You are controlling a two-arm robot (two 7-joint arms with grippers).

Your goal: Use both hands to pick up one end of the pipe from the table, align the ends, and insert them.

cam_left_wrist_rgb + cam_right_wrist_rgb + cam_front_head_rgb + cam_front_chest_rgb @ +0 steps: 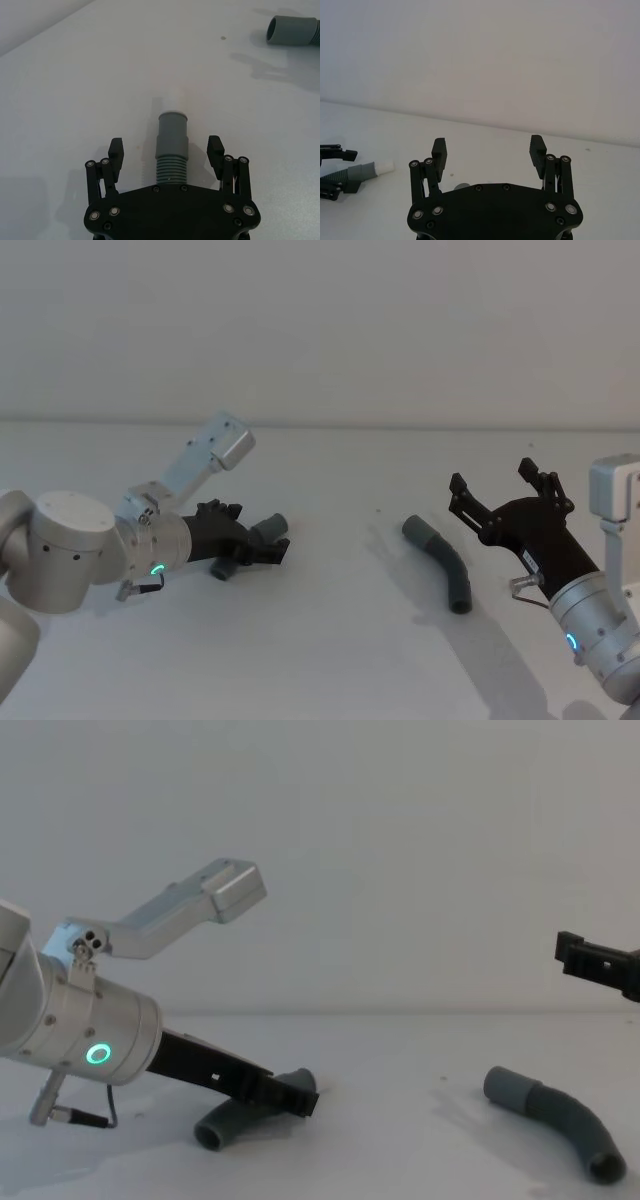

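Left hand (165,144) straddles pipe (172,152), apparently ungripped; right hand (488,146) spread.

4 views of 1 white table (320,660).

- **Head view:** high up, facing forward and down, with the left hose piece (268,530) and the right hose piece (445,562) at middle distance.
- **Chest view:** lower, facing level across the same table, showing both pieces side-on.
- **Left wrist view:** close, looking along the left gripper (167,147) at the left hose piece, with the right hose piece far off.
- **Right wrist view:** looks over the right gripper (489,147) toward the wall (480,50), with the left hose piece at its edge.
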